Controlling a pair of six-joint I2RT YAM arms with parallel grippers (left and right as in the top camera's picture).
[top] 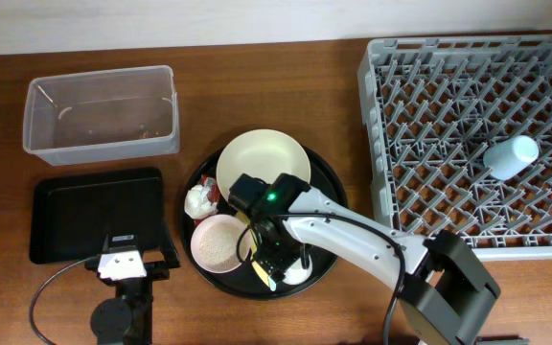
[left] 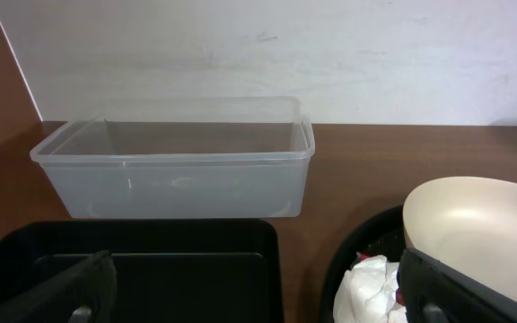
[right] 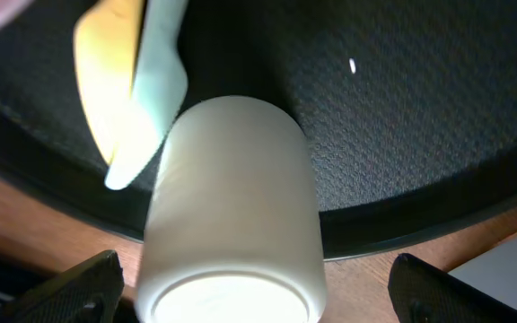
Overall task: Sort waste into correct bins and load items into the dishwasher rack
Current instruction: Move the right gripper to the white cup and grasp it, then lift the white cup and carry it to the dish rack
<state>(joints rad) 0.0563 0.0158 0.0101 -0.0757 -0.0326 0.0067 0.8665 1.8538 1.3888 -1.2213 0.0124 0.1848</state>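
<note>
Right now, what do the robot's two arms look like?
The right arm has a white curved link, black joints, a small green light, a black cable alongside and a grey base. The left arm is black with a white block and a looping black cable. Both have black fingers.

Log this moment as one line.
right pincer: open, around white cup | left pincer: open, by black tray | blue cup: in rack

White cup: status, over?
Right gripper open, straddling white cylindrical cup on round black tray. Left gripper open, empty. Pale green flat utensil right beside cup.
</note>
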